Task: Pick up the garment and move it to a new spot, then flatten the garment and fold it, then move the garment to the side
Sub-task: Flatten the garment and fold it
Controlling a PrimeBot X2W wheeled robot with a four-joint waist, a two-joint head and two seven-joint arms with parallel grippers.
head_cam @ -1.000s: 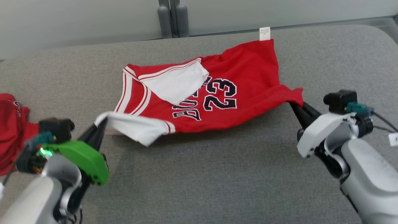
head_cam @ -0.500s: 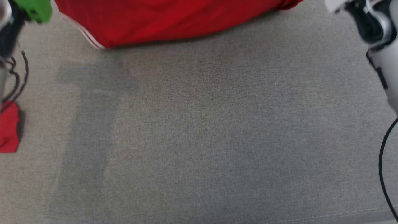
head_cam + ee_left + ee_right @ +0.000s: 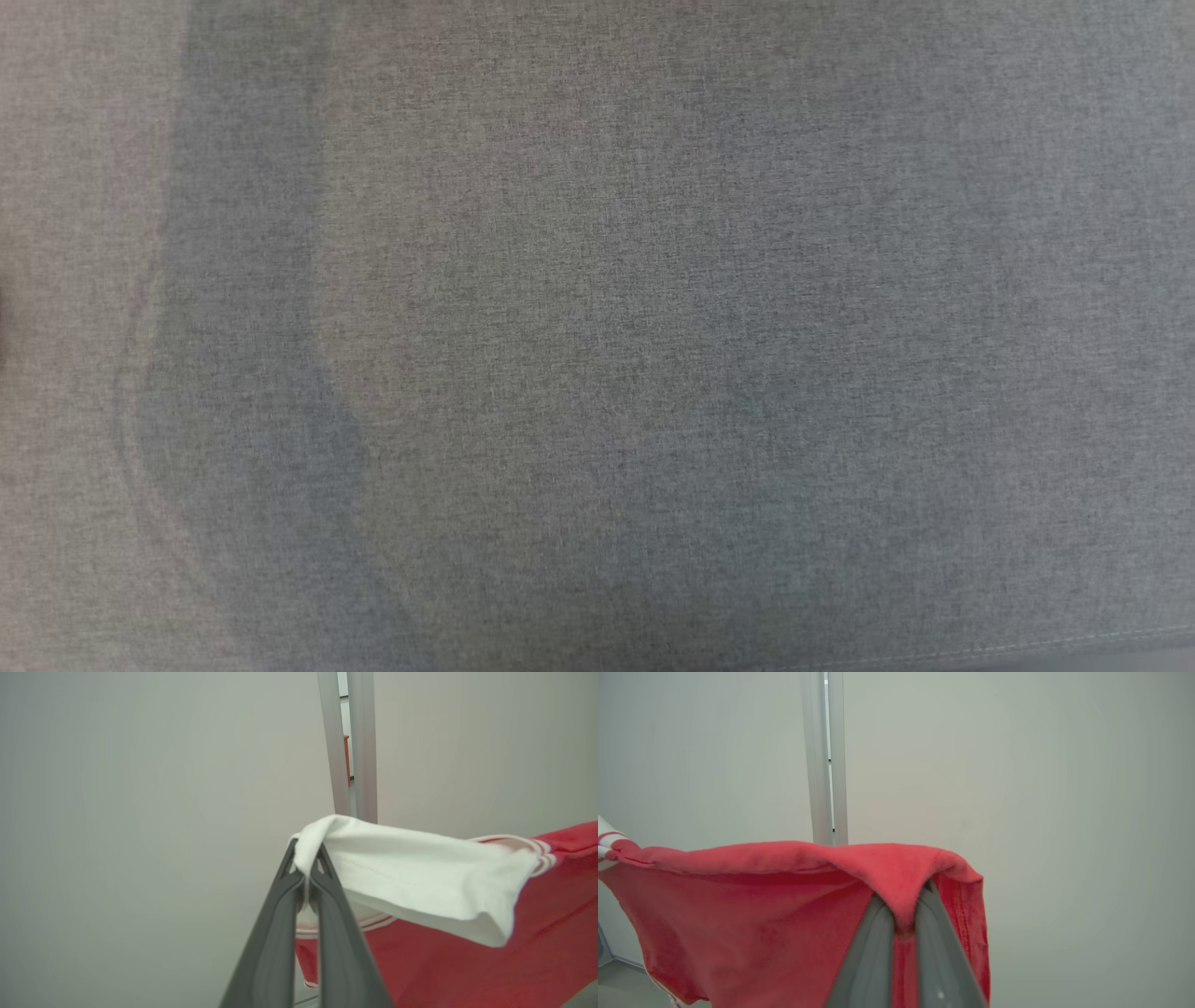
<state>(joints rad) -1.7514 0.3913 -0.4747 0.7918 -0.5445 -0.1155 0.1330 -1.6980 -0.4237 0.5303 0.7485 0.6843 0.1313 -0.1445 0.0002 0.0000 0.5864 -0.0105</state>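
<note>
Two grippers are clamped on the garment (image 3: 761, 919): the left gripper (image 3: 307, 861) on its white sleeve (image 3: 420, 877), the right gripper (image 3: 903, 891) on a red corner. A second ago it lay spread on the grey cushion (image 3: 597, 336); now it is held up between them, before a pale wall (image 3: 140, 812) and a metal post (image 3: 824, 756). The head camera has been turned down onto the cushion. Striped trim (image 3: 542, 851) is seen beside the sleeve.

The red garment (image 3: 761, 914) hangs lifted and sagging, pinched at its white, stripe-trimmed sleeve (image 3: 420, 882) and a red corner.
</note>
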